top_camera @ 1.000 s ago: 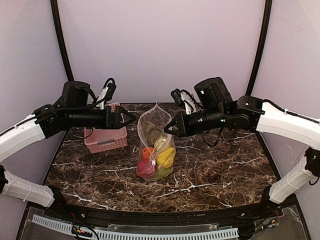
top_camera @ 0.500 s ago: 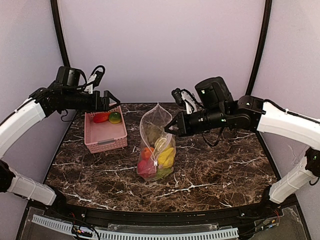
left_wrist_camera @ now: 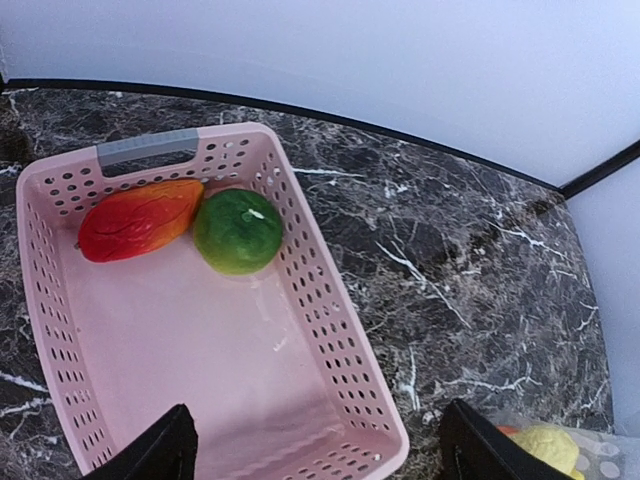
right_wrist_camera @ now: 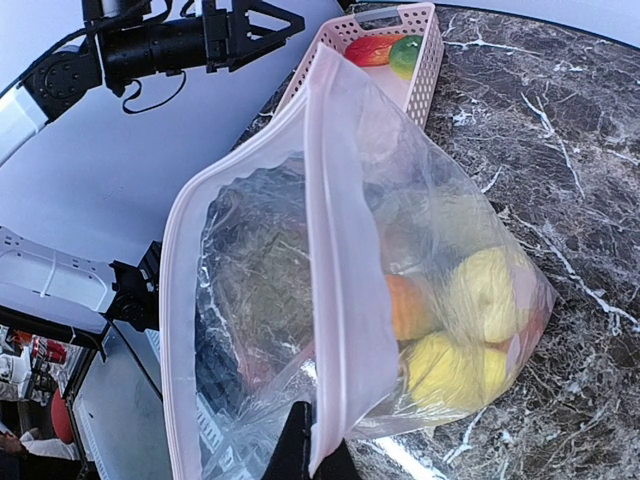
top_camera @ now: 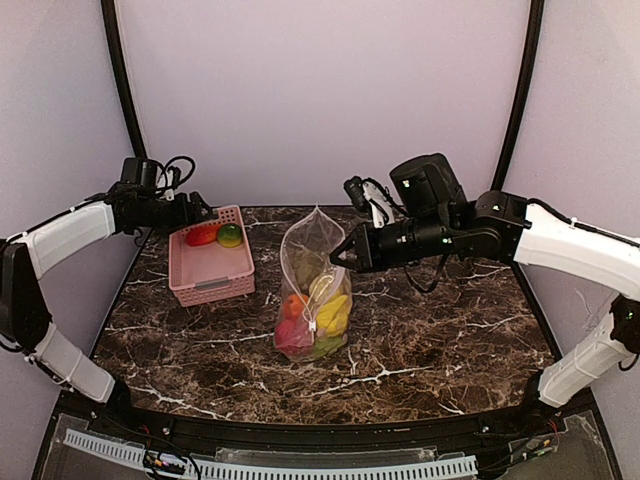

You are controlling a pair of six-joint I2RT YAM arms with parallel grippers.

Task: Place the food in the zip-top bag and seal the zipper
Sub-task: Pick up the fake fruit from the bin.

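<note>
The zip-top bag [top_camera: 313,290] stands upright mid-table, with yellow, orange, red and green food [top_camera: 325,312] inside. My right gripper [top_camera: 340,255] is shut on the bag's pink zipper strip [right_wrist_camera: 335,260] and holds the mouth up; the mouth gapes open in the right wrist view [right_wrist_camera: 250,300]. My left gripper [top_camera: 207,212] is open and empty, above the far end of the pink basket [top_camera: 212,285]. In the basket lie a red-orange fruit [left_wrist_camera: 140,218] and a green fruit [left_wrist_camera: 237,231]. The left fingers [left_wrist_camera: 160,455] frame the basket's near end.
The pink slotted basket [left_wrist_camera: 330,330] sits at the table's back left, left of the bag. A corner of the bag [left_wrist_camera: 560,450] shows at the lower right of the left wrist view. The table's back edge meets the purple wall.
My left gripper has drawn away from the bag's mouth, leftwards and back, to above the basket. The right gripper has stayed shut on the bag's edge.
</note>
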